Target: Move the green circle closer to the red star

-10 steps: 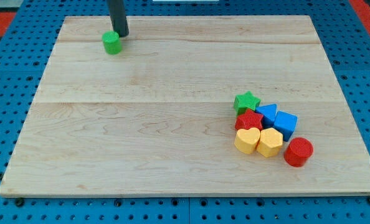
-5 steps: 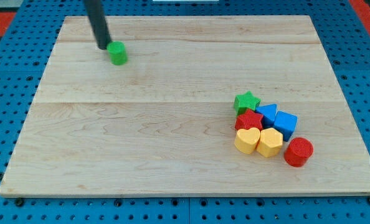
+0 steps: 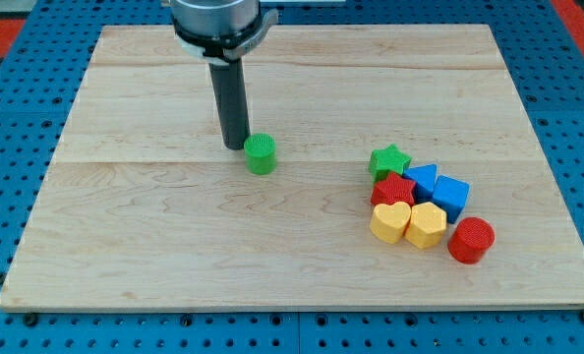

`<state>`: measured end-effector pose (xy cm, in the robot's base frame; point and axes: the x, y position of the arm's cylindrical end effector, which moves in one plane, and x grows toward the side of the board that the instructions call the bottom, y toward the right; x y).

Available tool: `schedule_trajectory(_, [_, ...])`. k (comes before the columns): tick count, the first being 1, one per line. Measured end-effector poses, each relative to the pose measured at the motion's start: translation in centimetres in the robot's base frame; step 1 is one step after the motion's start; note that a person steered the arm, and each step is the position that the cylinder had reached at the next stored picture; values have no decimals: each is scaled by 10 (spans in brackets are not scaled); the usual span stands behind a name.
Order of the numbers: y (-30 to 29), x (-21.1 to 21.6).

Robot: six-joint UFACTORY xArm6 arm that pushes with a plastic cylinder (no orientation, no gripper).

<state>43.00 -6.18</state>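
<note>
The green circle (image 3: 261, 154) sits near the middle of the wooden board (image 3: 174, 246). My tip (image 3: 235, 147) stands just to its upper left, touching or nearly touching it. The red star (image 3: 393, 189) lies in a cluster at the view's right, well to the right of the green circle. It sits below a green star (image 3: 389, 160) and above a yellow heart (image 3: 390, 221).
The cluster also holds two blue blocks (image 3: 422, 181) (image 3: 451, 196), a yellow hexagon block (image 3: 428, 225) and a red circle (image 3: 471, 240). Blue pegboard (image 3: 17, 118) surrounds the board.
The green circle has moved from the board's upper left down and to the right, toward the middle. My tip followed it, going from its upper right to its upper left side.
</note>
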Motion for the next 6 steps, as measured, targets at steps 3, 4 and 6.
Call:
schedule_trajectory(3, [105, 13])
schedule_trajectory(4, [58, 22])
schedule_trajectory(6, [98, 68])
